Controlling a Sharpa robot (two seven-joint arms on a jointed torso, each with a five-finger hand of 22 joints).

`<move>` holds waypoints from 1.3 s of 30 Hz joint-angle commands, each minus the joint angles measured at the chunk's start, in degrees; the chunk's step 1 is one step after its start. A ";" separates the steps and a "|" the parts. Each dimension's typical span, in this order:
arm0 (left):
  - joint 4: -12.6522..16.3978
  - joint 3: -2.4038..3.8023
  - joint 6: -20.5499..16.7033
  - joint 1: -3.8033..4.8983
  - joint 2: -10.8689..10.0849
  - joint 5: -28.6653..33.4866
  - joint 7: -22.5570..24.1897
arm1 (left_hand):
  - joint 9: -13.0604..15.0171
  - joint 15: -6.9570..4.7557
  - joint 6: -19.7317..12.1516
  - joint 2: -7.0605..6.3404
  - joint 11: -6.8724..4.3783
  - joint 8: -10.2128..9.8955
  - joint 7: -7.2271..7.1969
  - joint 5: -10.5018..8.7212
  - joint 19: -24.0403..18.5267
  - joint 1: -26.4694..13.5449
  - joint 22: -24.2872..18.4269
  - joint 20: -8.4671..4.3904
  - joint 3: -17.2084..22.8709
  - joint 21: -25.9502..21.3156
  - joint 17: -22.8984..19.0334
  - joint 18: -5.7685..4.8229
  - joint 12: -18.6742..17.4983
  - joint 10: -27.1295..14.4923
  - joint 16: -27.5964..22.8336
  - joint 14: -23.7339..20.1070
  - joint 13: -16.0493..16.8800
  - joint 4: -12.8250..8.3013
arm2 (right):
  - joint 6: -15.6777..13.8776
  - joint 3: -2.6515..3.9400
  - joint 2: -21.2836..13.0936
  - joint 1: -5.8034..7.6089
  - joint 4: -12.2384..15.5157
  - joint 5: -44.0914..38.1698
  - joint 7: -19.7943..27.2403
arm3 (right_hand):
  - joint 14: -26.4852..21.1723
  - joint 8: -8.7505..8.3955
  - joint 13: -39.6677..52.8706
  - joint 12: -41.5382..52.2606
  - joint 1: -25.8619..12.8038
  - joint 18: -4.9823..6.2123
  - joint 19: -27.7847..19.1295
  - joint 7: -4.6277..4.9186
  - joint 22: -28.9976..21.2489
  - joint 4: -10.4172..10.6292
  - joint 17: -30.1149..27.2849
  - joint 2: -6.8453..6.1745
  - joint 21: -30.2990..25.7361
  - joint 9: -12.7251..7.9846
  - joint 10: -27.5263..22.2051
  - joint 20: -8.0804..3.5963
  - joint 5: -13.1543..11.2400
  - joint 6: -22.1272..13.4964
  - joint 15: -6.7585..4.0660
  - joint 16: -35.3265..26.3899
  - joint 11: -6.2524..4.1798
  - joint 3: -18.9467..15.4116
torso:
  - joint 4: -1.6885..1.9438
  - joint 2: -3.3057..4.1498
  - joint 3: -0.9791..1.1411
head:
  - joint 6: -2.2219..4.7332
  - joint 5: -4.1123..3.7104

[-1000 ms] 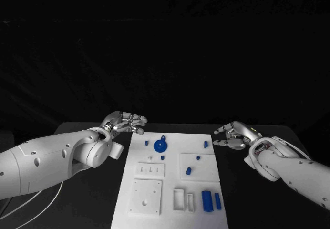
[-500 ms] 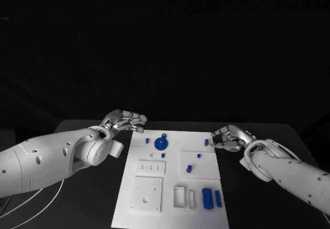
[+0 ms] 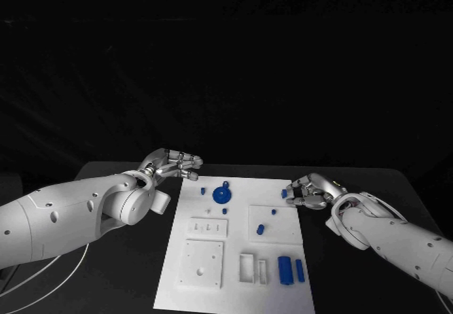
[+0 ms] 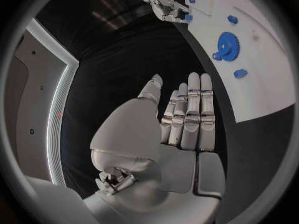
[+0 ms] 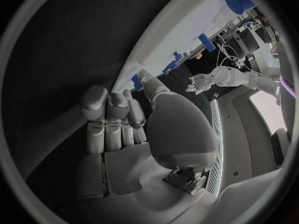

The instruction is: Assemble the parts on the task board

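Observation:
The white task board lies in the middle of the black table. At its far end stand a blue gear and a small blue peg. Another blue peg stands by the far right edge. My right hand hovers at that edge, its fingertips right beside this peg; its fingers are curled and hold nothing. My left hand hangs over the table off the board's far left corner, fingers straight and empty.
Two blue blocks lie at the board's near right beside white slotted holders. More small blue pieces sit on a raised square plate. A white cable curves at the near left.
My right hand has moved left, from off the board's right side to the peg at its far right edge. My left hand has stayed almost still.

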 commanded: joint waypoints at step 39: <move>0.01 0.04 1.00 0.02 0.25 -0.17 -0.59 | 0.08 -0.02 -0.59 -0.13 0.08 0.22 0.16 -0.32 -0.37 0.35 0.19 0.04 -0.31 0.32 0.00 -0.32 -0.03 -0.56 0.44 -0.37 0.08 0.03 | 0.28 -0.03 1.96 -0.12 -1.40 0.62 -0.63 | 0.02 -0.15 3.41 0.41 -1.07 -0.71 3.39 -0.83 4.28 -2.03 0.01 3.21 -0.71 -0.01 -0.23 0.30 -4.20 4.11 -0.06 -0.09 -0.50 5.22 | 0.44 0.07 -0.24 | -0.05 -0.36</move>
